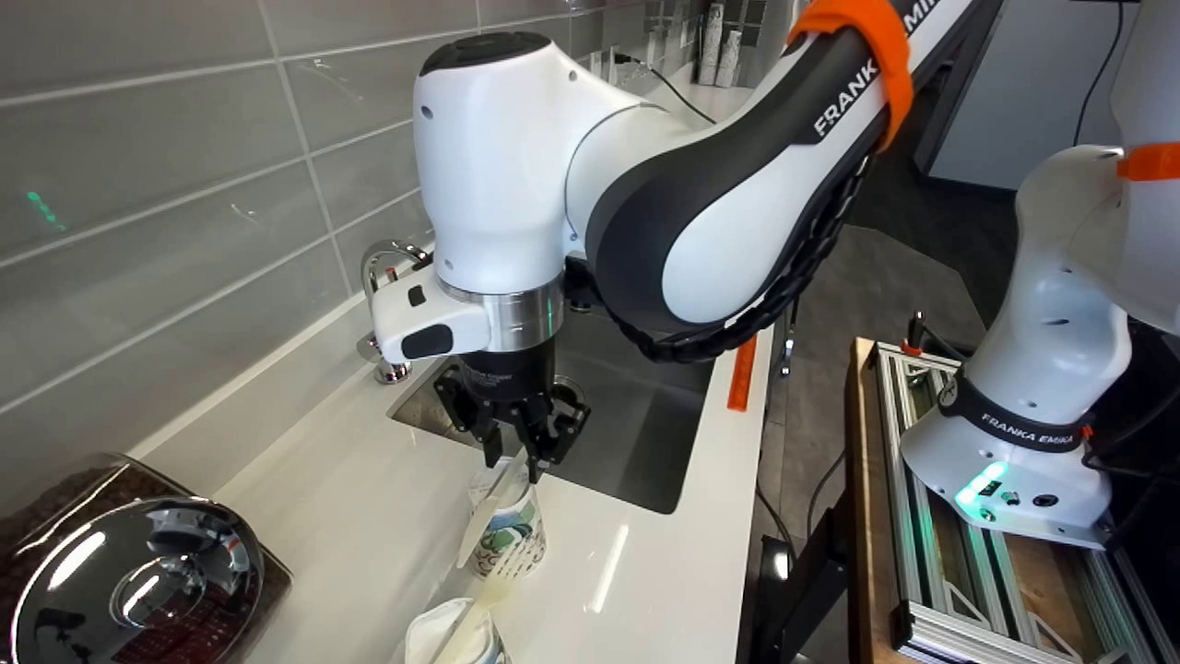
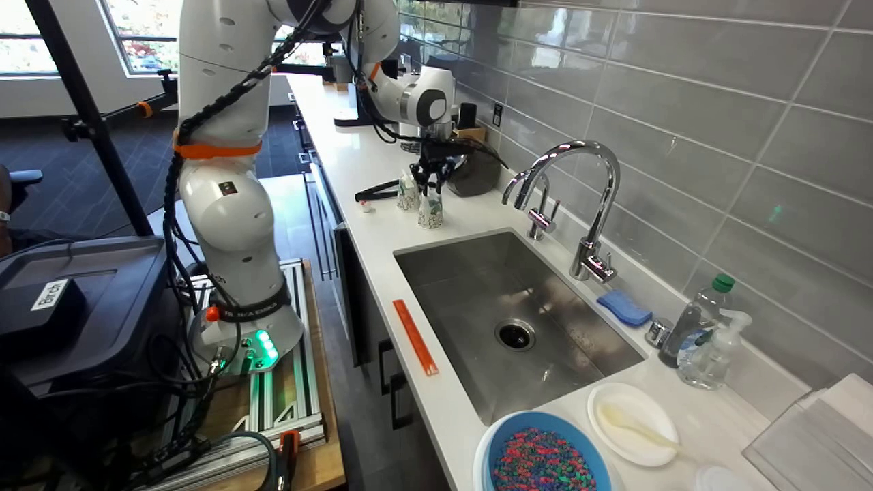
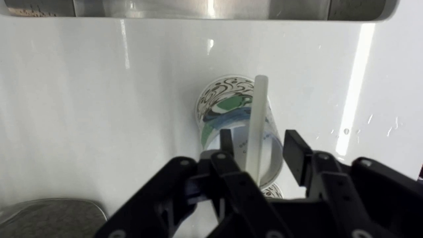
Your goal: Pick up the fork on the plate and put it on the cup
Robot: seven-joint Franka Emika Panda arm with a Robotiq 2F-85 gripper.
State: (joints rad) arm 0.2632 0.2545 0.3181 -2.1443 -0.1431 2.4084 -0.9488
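Utensil (image 3: 257, 125) across the patterned cup (image 3: 219, 115), gripper (image 3: 258, 140) spread around it

The thin, pale utensil lies over the base of the upside-down cup; in the wrist view one of its ends juts past the rim toward the sink (image 2: 470, 307). What kind of cutlery it is, I cannot tell. The gripper hangs straight above, its two fingers (image 3: 226, 142) spread apart, the utensil running between them with a gap showing on either side; how far down the tips reach is hard to judge.

Just beside this cup, on the side away from the sink, is a second cup (image 1: 426, 632). In an exterior view a fork (image 1: 495, 593), its tines visible, lies over that one, tines toward the first cup. Both stand on the white counter (image 1: 636, 572).

At the opposite end of the sink, the plate (image 2: 616, 440) holds another pale utensil (image 2: 631, 423), its handle reaching over the rim; its kind is hard to make out. Next to the plate sits a dish (image 2: 542, 419) with a blue inside, filled with coloured bits (image 2: 545, 464).
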